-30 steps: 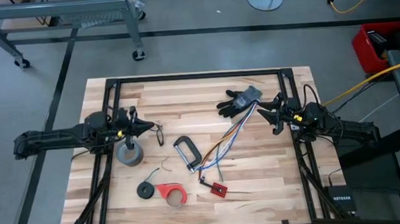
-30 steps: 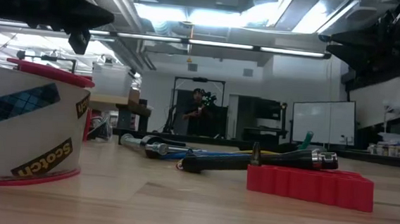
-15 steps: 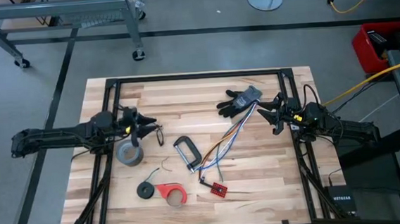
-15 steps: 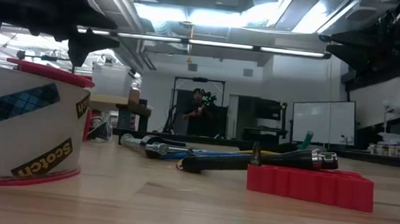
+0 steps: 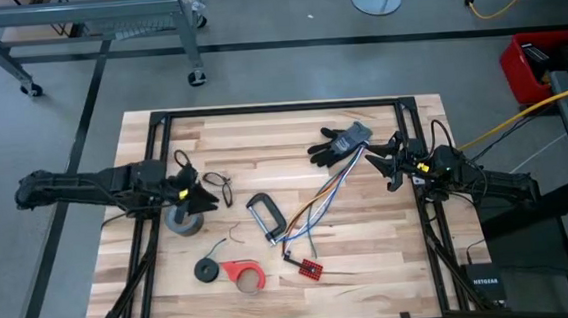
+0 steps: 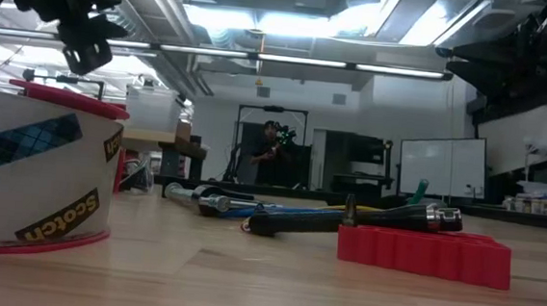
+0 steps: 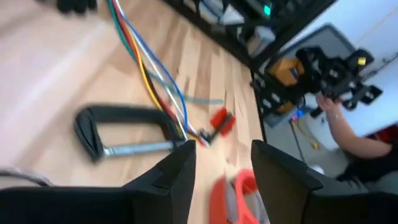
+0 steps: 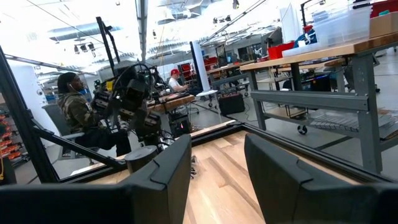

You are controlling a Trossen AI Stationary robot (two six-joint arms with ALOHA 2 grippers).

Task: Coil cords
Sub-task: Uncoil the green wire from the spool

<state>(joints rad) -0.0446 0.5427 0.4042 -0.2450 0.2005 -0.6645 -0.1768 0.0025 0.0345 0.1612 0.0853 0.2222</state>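
Observation:
The cord is a small flat black coil [image 5: 208,271] lying on the wood near the table's front, its thin green tail [image 5: 220,247] trailing toward the far side. My left gripper [image 5: 206,196] [image 7: 222,155] hovers open over the grey tape roll [image 5: 182,222], well to the far side of the coil, and touches nothing. My right gripper [image 5: 372,161] [image 8: 217,149] waits open at the table's right, beside the black gloves [image 5: 338,143].
A black C-clamp [image 5: 265,216] [image 7: 118,134] lies mid-table beside a multicoloured wire bundle [image 5: 317,202] joined to a red board [image 5: 310,268]. A red tape dispenser [image 5: 244,274] sits right of the coil. A thin dark loop [image 5: 223,189] lies by the left gripper. A person [image 7: 348,146] stands beyond the table.
My left gripper has opened its fingers. It has swung from pointing toward the table's right to slanting toward the near edge, over the grey tape roll. The coil and the other things have not moved.

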